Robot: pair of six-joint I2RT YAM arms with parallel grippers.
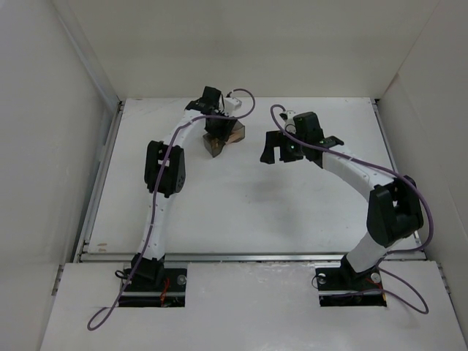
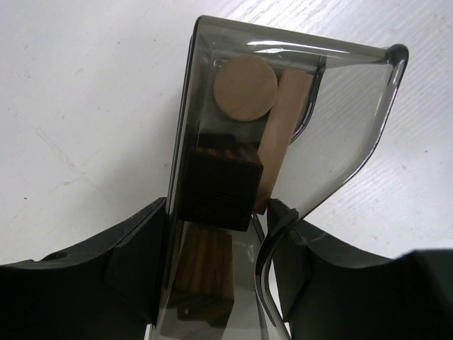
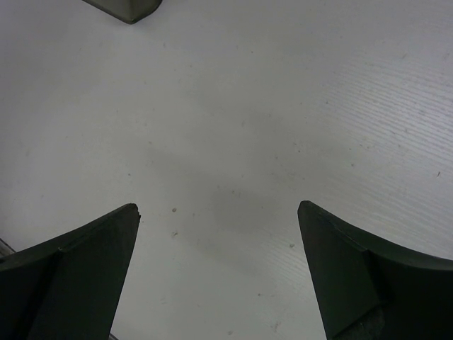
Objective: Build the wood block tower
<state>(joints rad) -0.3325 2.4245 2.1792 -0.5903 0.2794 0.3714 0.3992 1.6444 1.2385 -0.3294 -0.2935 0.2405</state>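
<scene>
**Left pincer [image 2: 212,230] clamping the grey bin [image 2: 340,120], wood blocks [image 2: 287,120] lying inside**

Left pincer is gripping the grey bin by its edge, with the jaws drawn narrow around it. One dark finger [image 2: 134,248] is pressing against the outside of the smoky wall. The other is sitting at the curved rim on the bin's opposite side. In the top view the bin is hanging tilted beneath this pincer, over the far part of the table [image 1: 241,212]. Whether the bin is touching the table I cannot tell.

Wood blocks are lying jumbled inside the bin, crowding against the wall that the pincer is holding. One light-tan rectangular block is lying lengthwise along the bin's interior. A round wooden disc [image 2: 245,86] is sitting just beside that block, toward the bin's far corner. More blocks are showing darker through the tinted wall, between the disc and the fingers, and one of them is showing down between the fingers themselves.

Right pincer [image 3: 219,262] is hovering to the right of the bin, well apart from it. Its jaws are spreading wide and holding nothing, with bare table showing between the two fingers. One corner of the bin is peeking into the right wrist view at the upper left edge.
</scene>
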